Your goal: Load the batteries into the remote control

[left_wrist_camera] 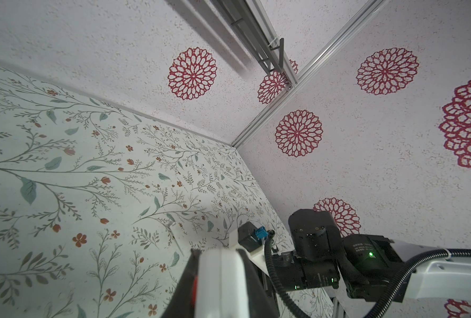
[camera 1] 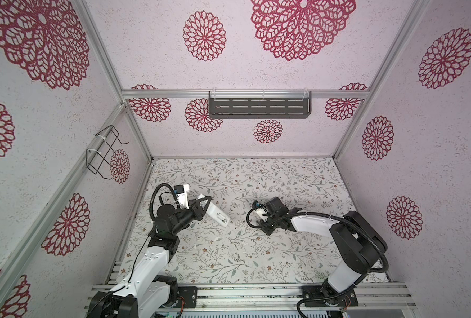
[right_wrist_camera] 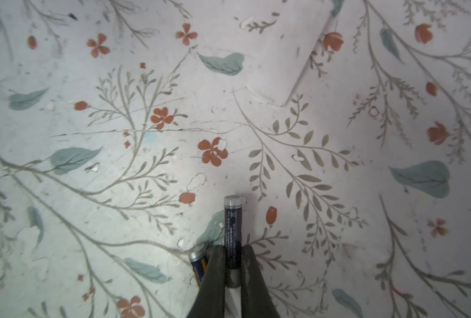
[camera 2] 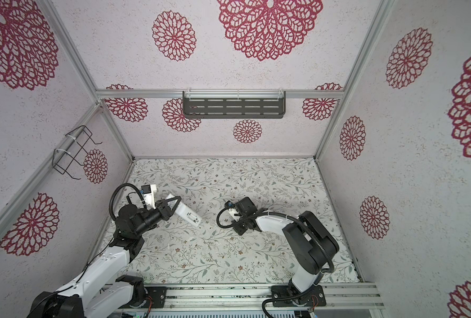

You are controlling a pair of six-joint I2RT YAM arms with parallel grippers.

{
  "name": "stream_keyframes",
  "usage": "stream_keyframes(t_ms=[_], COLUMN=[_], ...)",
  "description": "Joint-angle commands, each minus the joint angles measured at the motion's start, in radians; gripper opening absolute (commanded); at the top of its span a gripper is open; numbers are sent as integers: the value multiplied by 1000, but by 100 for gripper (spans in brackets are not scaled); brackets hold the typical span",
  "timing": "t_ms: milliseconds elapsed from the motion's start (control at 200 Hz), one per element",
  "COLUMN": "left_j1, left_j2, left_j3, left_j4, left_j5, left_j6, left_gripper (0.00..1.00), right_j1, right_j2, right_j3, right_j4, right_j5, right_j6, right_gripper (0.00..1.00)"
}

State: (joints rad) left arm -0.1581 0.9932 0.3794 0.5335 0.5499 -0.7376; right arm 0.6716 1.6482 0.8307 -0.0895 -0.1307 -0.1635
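1. Walls [camera 1: 256,68]: pale lilac-white and speckled, printed with crimson lace-like rosettes of mixed sizes.
2. Table cover [camera 1: 256,261], lower centre in both top views: off-white with grey-green sprigs, teal leaves and small rust-red flowers.
3. Remote control [camera 1: 217,213], centre left: plain white.
4. Battery [right_wrist_camera: 233,234], lower centre of the right wrist view: dark navy with pale print and a silvery end. The second battery [right_wrist_camera: 198,267] is navy with a yellow stripe.
5. Shelf [camera 1: 259,108], upper centre: dark grey and slotted. Wire rack [camera 1: 102,151], left: black.
6. Left arm [camera 1: 149,264] and right arm [camera 1: 311,223]: white shells, black joints.

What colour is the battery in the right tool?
Dark blue battery, silvery end; best in right wrist view.
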Motion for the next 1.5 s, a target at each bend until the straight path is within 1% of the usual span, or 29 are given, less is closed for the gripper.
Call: stream_keyframes(t_ms=[0, 145, 250, 325, 465, 640, 740, 891, 1006, 1081, 1156, 1326, 1496], left_j1=[-1, 0, 0, 0, -1, 0, 2, 12, 27, 42, 62, 114, 149], left_j2=[-22, -36, -49, -56, -68, -82, -78, -62, -55, -42, -21, 44, 90], left_j3=[-2, -4, -9, -9, -10, -13, -9, 4, 6, 4, -2, -4, -7], left_j4=[23, 13, 6, -4, -16, -35, -35, -29, -22, -10, 27, 139, 209], left_j5=[-3, -11, -21, -27, -37, -54, -63, -59, -58, -49, -36, 18, 62], left_j6=[3, 9, 12, 15, 20, 28, 35, 36, 31, 25, 8, -66, -116], left_gripper=[0, 0, 0, 0, 0, 0, 0, 0, 0, 0, 0, 0, 0], right_j1=[5, 6, 6, 8, 11, 25, 31, 37, 39, 42, 43, 48, 57], right_j2=[-80, -117, -120, -110, -99, -149, -131, -70, -45, -41, -36, -26, -72], right_j3=[-31, -90, -109, -107, -93, -138, -133, -60, -30, -20, -14, -3, -24], right_j4=[125, 230, 237, 215, 171, 183, 167, 97, 63, 42, 15, -26, -19], right_j5=[-117, -205, -240, -239, -204, -201, -198, -134, -98, -85, -80, -52, -89], right_j6=[-94, -131, -166, -184, -166, -115, -97, -64, -46, -36, -26, 5, 14], right_gripper=[8, 8, 8, 8, 8, 9, 9, 11, 13, 18, 21, 21, 26])
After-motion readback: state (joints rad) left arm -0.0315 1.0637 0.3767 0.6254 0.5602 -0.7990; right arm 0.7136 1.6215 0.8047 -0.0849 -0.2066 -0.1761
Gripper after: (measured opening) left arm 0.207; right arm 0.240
